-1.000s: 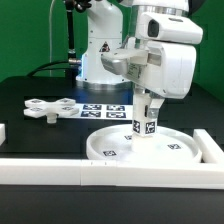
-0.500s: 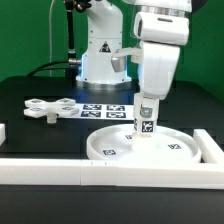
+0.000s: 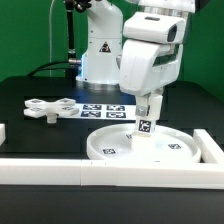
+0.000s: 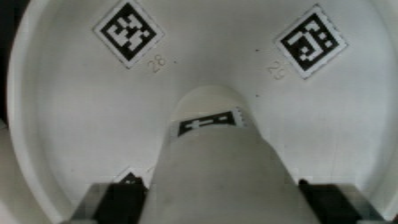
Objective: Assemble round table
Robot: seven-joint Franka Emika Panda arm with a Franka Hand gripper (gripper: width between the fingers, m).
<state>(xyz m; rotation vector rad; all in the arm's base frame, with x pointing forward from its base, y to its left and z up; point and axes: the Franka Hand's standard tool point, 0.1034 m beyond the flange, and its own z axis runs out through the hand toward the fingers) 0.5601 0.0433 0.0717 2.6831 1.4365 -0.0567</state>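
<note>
The large white round disc (image 3: 178,150) lies flat on the table at the front, toward the exterior view's right. The short white cylindrical leg (image 3: 144,127) stands upright near the disc's middle, with tags on its side. My gripper (image 3: 149,108) comes straight down and is shut on the leg's upper part. In the wrist view the leg (image 4: 222,140) runs between the two dark fingers (image 4: 121,200), with the tagged disc (image 4: 214,40) beneath it. The cross-shaped lobed base (image 3: 45,108) lies apart on the exterior view's left.
The marker board (image 3: 103,110) lies behind the disc. A long white border rail (image 3: 100,172) runs along the front edge, with a further rail piece at the right (image 3: 211,148) and one at the left (image 3: 3,133). The robot's base (image 3: 98,55) stands at the back.
My hand has turned about its vertical axis over the leg, its body swinging from the exterior view's right toward the left. The leg stays upright on the disc.
</note>
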